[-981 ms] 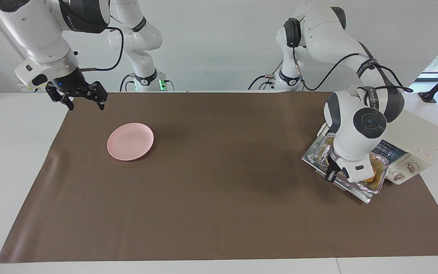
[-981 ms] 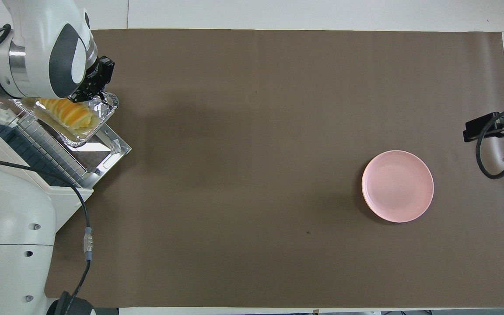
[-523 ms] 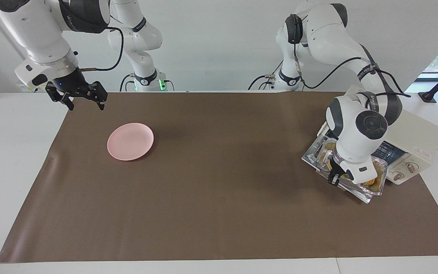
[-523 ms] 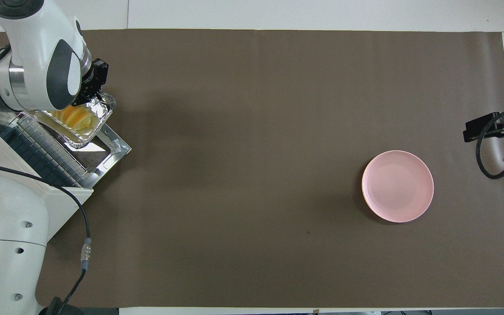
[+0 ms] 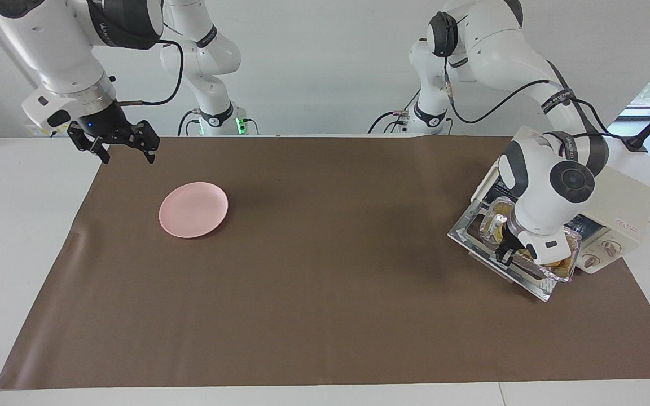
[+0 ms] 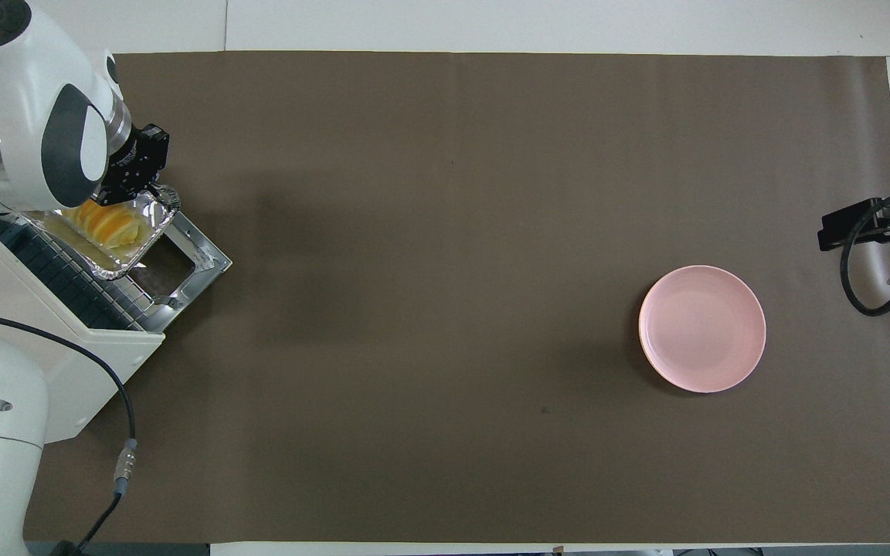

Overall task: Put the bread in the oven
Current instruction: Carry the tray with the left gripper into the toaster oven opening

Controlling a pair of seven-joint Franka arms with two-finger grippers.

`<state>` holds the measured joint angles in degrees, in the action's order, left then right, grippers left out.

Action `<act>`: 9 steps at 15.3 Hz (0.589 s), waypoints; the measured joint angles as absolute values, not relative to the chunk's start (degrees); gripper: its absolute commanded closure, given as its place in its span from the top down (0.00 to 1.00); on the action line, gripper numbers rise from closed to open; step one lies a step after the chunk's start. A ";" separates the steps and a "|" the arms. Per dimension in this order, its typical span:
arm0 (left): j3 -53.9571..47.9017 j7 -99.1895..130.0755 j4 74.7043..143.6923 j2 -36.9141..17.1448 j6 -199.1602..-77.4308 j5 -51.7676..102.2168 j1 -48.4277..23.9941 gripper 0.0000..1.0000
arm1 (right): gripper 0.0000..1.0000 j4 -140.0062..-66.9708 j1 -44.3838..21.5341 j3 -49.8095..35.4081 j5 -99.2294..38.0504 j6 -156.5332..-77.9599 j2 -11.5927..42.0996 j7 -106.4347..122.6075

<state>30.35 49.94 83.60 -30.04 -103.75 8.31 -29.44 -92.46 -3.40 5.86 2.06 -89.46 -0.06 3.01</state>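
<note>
Change: left gripper (image 5: 504,255) clamped on foil tray (image 6: 153,202) with bread (image 6: 105,224), moved toward the oven (image 5: 618,208).
Overhead only: bread's ridges.
Right gripper (image 5: 123,150): fingers apart, waiting near pink plate (image 5: 193,209).

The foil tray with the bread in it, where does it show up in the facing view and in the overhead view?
Facing view: foil tray at the middle right, partly hidden by the left gripper, over the oven door.
Overhead view: foil tray at the upper left, bread visible in it.
Shared landmark: the pink plate toward the right arm's end.
</note>
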 measured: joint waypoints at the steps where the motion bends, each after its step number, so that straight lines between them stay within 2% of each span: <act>1: 30.36 48.85 84.14 -29.37 -103.75 8.31 -29.14 0.00 | 1.00 -92.46 -3.40 5.86 2.06 -89.46 -0.06 3.01; 9: 30.55 43.32 92.38 -22.79 -104.09 6.95 -28.02 0.00 | 1.00 -92.46 -3.40 5.86 2.05 -89.46 -0.06 3.01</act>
<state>30.55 43.32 92.38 -22.79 -104.09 6.95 -28.02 -92.46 -3.40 5.86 2.05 -89.46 -0.06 3.01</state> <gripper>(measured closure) 0.982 0.000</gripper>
